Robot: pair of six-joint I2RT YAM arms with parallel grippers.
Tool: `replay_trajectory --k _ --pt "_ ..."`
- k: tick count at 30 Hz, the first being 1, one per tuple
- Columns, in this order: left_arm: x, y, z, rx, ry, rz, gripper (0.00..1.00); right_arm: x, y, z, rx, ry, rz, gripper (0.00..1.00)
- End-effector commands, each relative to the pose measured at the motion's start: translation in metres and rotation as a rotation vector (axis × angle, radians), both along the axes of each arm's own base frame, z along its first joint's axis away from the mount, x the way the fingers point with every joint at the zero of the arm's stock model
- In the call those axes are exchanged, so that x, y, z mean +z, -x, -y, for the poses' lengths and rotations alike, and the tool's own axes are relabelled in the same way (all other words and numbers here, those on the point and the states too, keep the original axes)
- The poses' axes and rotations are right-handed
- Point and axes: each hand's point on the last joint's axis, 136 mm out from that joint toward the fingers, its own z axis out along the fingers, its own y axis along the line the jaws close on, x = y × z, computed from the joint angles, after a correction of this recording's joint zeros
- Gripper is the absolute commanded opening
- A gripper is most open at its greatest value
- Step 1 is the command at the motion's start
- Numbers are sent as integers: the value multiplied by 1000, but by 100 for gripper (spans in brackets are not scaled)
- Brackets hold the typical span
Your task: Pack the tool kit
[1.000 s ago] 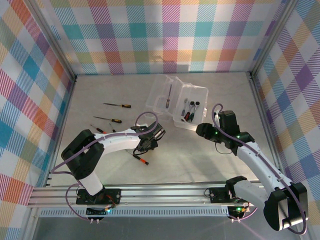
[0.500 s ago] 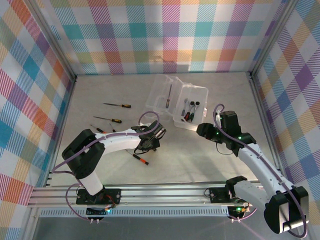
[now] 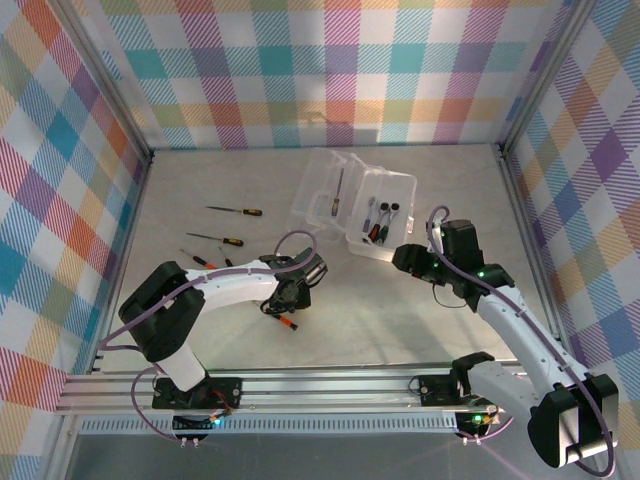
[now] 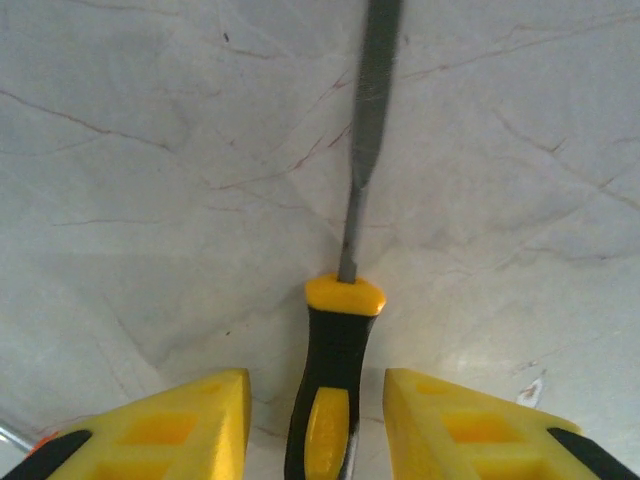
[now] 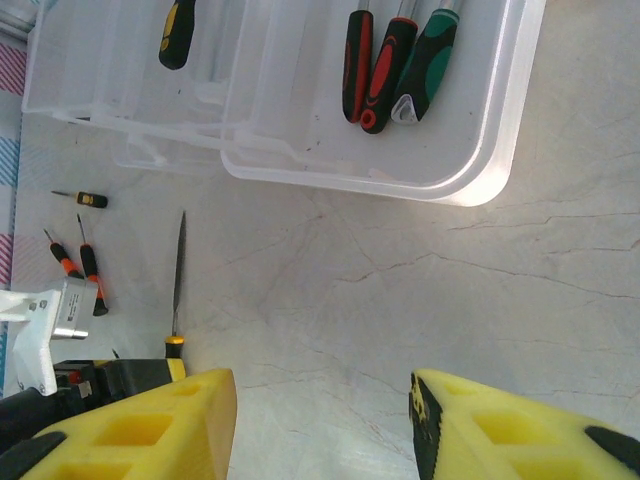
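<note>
On the pale marble bench (image 3: 370, 325), left claw (image 4: 315, 400) has spread wider astride a black-and-yellow-handled steel tool (image 4: 337, 345), poised to grasp; right claw (image 5: 322, 400) waits, jaws apart and empty.

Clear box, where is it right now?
In the top view, the clear box sits open at the far middle of the table, just beyond the right gripper.
</note>
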Motion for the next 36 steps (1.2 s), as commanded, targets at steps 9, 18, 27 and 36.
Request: replay_trajectory --k 9,18,27,36 --pt "-24 10 3 -33 -9 -41 22 13 -4 0 6 -9 33 49" --pt "18 -10 18 -175 -3 97 1 17 -5 -5 16 -32 30 49" --pt "114 -9 22 -233 167 328 2 47 2 -36 136 -205 31 45" --pt "160 5 119 -523 469 448 1 75 8 -88 184 -341 121 38"
